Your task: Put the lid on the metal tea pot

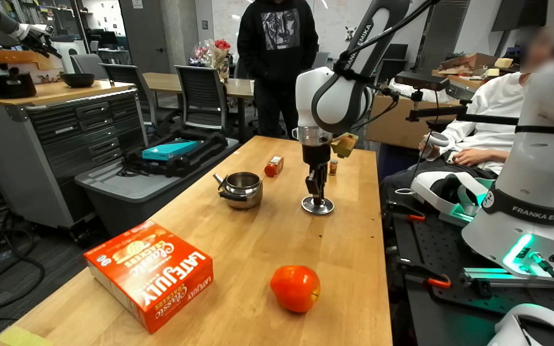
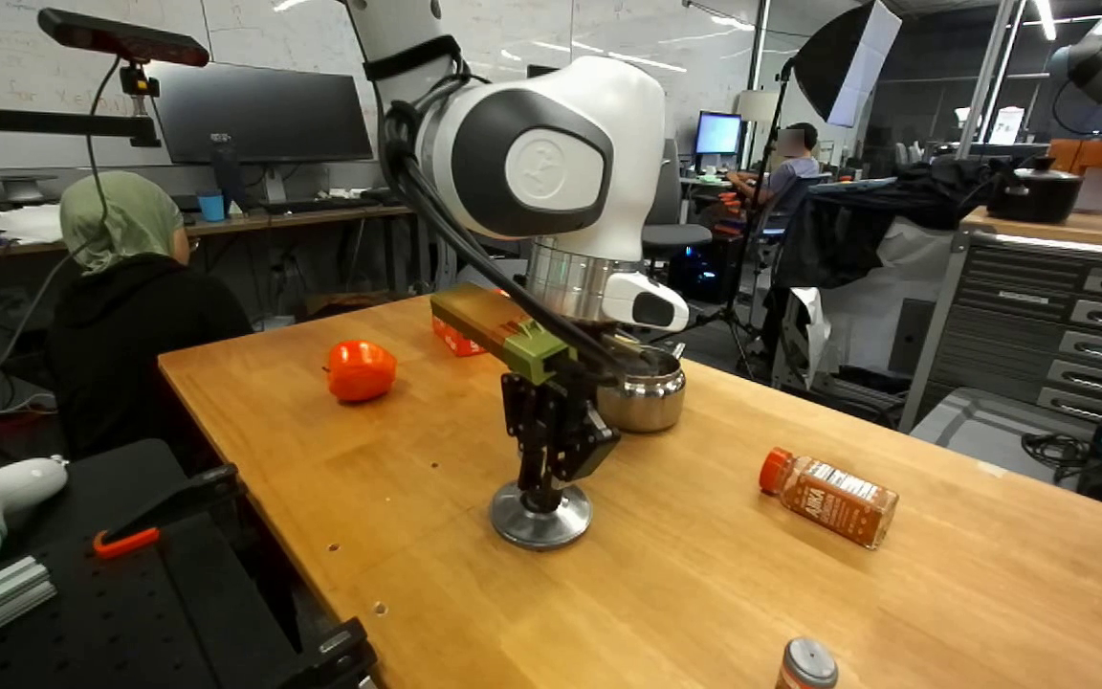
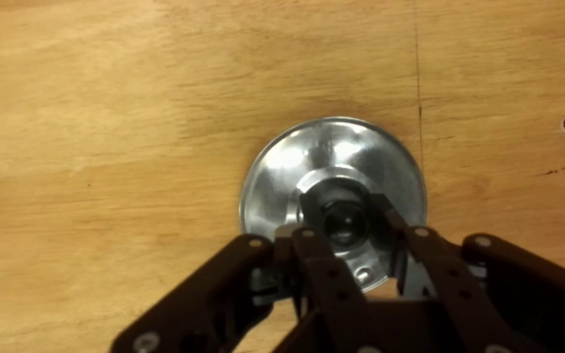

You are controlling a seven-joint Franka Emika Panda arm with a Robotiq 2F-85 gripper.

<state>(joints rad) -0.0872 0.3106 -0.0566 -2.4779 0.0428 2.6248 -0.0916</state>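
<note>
The lid is a silvery round metal disc with a dark centre knob. It lies level on or very near the wooden table in both exterior views (image 1: 308, 208) (image 2: 510, 522) and in the wrist view (image 3: 277, 169). My gripper (image 1: 319, 194) points straight down over it. In the wrist view the fingertips (image 3: 346, 218) stand on both sides of the knob and appear closed against it. The metal tea pot (image 1: 244, 194) stands upright with its top open, spout and dark handle visible, away from the gripper. It is partly hidden behind the gripper in an exterior view (image 2: 647, 407).
A red cracker box (image 1: 152, 274) and a red-orange pepper-like object (image 1: 296, 288) are on the table. A spice bottle (image 2: 833, 500) lies on its side. A small jar (image 2: 807, 665) stands near the table edge. A person stands behind the table's far end.
</note>
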